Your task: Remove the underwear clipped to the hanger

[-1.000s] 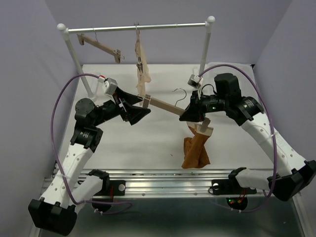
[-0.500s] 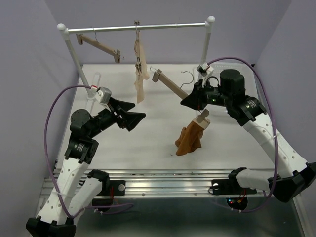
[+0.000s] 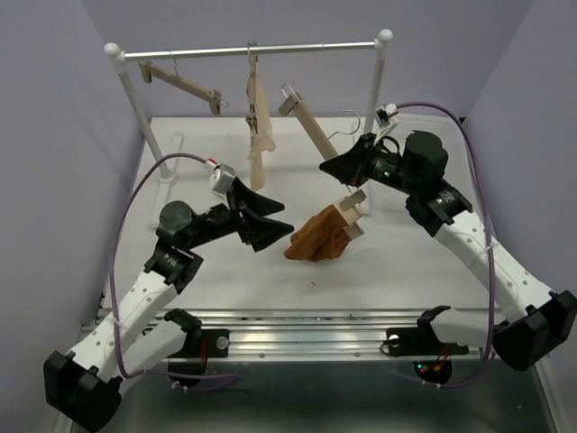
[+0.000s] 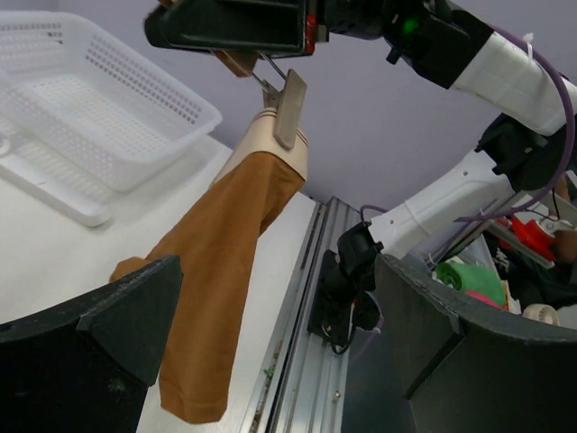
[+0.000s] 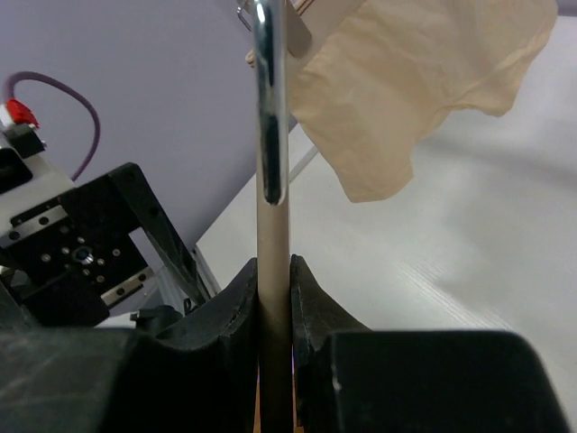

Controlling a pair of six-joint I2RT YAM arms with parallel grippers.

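Showing white table [image 3: 388, 271], bare surface lying open near and right of centre. Carrying clothes rail [image 3: 315, 47] along the far edge, bearing a second wooden hanger [image 3: 185, 86] at left and pale underwear [image 3: 258, 117] at middle. Clamping the hanger [image 3: 306, 122] mid-bar in right gripper [image 3: 335, 165], fingers pressing tight on the wood, bar tilting steeply, upper clip standing close under the rail, near the pale underwear. Dangling the underwear [image 3: 317, 239], rust-brown, from the lower clip, trailing down and leftward over the table's middle. Holding left gripper [image 3: 284, 221] spread wide just left of the underwear, apart from it. Catching white mesh basket [image 4: 108, 99] in the left wrist view beyond the fabric.
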